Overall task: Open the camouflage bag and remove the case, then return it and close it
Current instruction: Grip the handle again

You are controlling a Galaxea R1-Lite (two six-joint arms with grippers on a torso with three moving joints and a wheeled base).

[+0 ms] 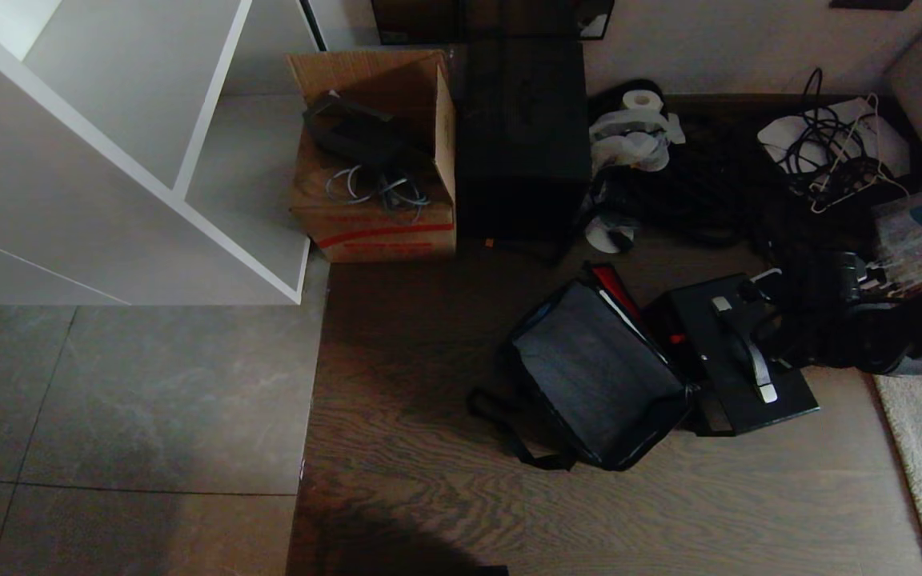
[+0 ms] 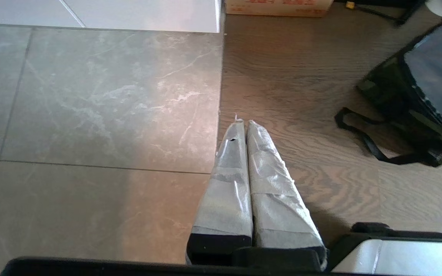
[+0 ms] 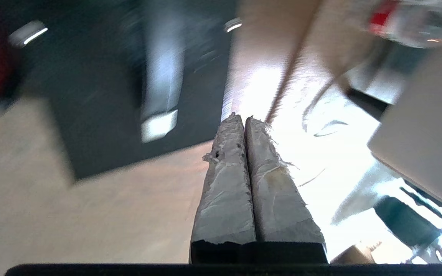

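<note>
My left gripper (image 2: 246, 124) hangs high over the floor (image 1: 429, 496), right where the grey tiles meet the wood. Its jaws are pressed together and hold nothing. It is parked and has no job right now.

A bit farther out, the camouflage bag (image 1: 597, 376) lies on the wood floor. It is open, and I can see its dark lining and a strip of red trim at its far edge. A black strap (image 1: 509, 436) loops out on the floor on its near side. Touching it, on my right, is the black case (image 1: 737, 356) with a silver handle on top. So I think the case is already out of the bag.

My right gripper (image 3: 244, 122) is out over the floor just past the case's edge, and its jaws are shut tight on nothing. I judge the step now is putting the case back. For that I need to open the jaws, bring them down over the handle, and line the case up with the bag's mouth.

Some things are hard to see. The right wrist view is smeared, so I cannot tell how near the jaws are to the case. In the head view the right arm hardly shows against the dark pile of cables (image 1: 829, 160) far back. The bag's zipper is hidden from me.
</note>
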